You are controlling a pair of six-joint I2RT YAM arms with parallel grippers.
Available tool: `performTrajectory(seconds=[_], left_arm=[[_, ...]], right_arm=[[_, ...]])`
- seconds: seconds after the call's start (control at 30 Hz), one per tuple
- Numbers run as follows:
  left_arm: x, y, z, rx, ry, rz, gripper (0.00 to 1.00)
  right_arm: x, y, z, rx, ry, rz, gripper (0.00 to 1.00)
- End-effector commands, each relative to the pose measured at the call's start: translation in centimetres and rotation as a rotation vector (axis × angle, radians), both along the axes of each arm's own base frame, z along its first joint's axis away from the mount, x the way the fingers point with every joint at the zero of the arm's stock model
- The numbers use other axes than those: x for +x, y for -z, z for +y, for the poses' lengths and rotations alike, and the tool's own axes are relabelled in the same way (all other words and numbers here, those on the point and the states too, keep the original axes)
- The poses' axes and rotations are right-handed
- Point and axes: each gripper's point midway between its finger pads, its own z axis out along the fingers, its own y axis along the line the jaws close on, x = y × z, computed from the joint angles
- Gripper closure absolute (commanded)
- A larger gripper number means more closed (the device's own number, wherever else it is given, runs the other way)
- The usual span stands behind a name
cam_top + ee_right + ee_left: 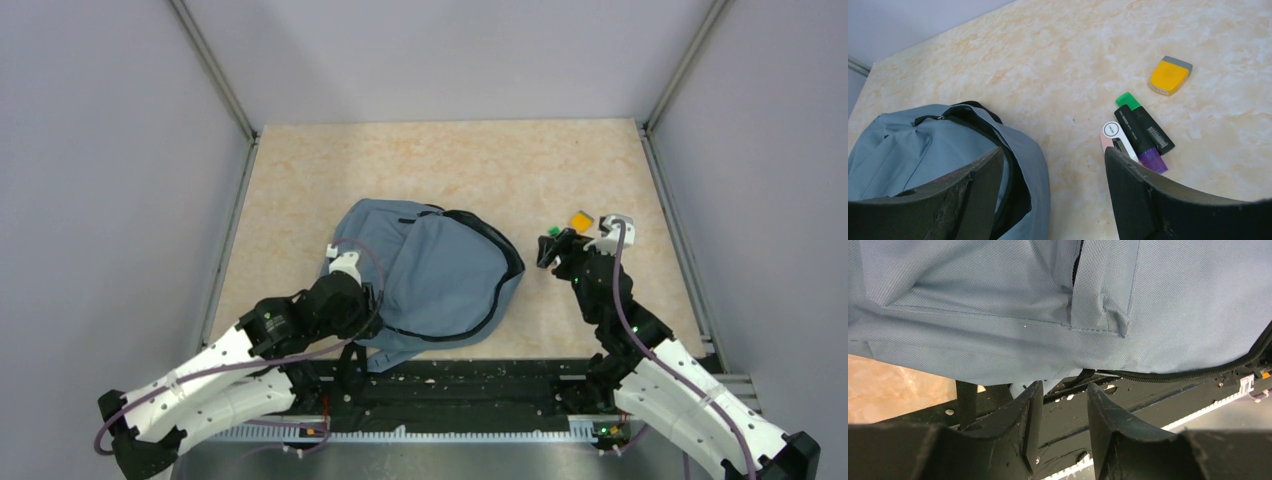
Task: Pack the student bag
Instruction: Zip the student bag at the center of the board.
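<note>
The grey-blue student bag (430,280) lies flat mid-table, its black main zipper open along the right edge (1013,175). My left gripper (1064,385) is open and empty, at the bag's near-left edge (360,308), fingertips just under the fabric hem (998,360). My right gripper (1054,150) is wide open and empty, hovering over bare table between the bag and a small cluster of stationery (550,250). The cluster holds a green-capped black highlighter (1143,125), a purple-tipped marker (1150,159), a white-and-pink pen-like item (1115,137) and a yellow eraser (1170,75).
The black base rail (1158,400) runs along the near table edge, right below the bag. Grey walls and metal frame posts (215,70) enclose the table on three sides. A black strap (966,402) hangs from the bag's underside.
</note>
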Motion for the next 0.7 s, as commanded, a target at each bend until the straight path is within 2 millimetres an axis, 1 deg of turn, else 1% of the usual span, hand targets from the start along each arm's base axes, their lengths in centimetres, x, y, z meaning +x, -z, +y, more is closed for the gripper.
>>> performTrajectory(seconds=[0.0, 0.07, 0.17, 0.27, 0.33, 0.4, 0.47, 0.53, 0.6, 0.67], left_arm=[[0.7, 0.3, -0.8, 0.0, 0.0, -0.005, 0.58], [1.0, 0.5, -0.9, 0.006, -0.001, -0.012, 0.58], [1.3, 0.1, -1.7, -0.023, 0.017, -0.029, 0.59], [1.4, 0.1, -2.0, -0.041, 0.026, -0.037, 0.67], [1.3, 0.2, -2.2, -0.048, 0.037, -0.04, 0.81], [1.2, -0.1, -2.4, -0.063, 0.053, -0.049, 0.99], [1.1, -0.6, -2.9, -0.087, 0.09, -0.066, 1.0], [1.0, -1.6, -3.9, -0.136, 0.14, -0.091, 1.0], [0.8, -2.7, -5.1, -0.196, 0.199, -0.12, 1.0], [-0.3, -3.9, -7.0, -0.274, 0.32, -0.125, 1.0]], right_arm=[[0.2, -1.1, 0.1, 0.033, 0.005, -0.03, 0.28], [0.2, -1.1, 0.2, 0.036, 0.001, -0.03, 0.28], [0.2, -1.0, 0.3, 0.034, -0.004, -0.026, 0.28], [0.2, -0.8, 0.3, 0.03, -0.006, -0.02, 0.28], [0.2, -0.6, 0.2, 0.025, 0.0, -0.012, 0.28], [0.1, -0.4, 0.0, 0.023, 0.005, -0.006, 0.29], [0.1, -0.2, 0.1, 0.023, 0.004, -0.002, 0.29], [0.1, -0.1, 0.1, 0.026, 0.001, 0.001, 0.29], [0.1, -0.2, 0.3, 0.031, -0.006, -0.001, 0.29], [0.0, 0.0, 0.5, 0.032, -0.02, 0.003, 0.29]])
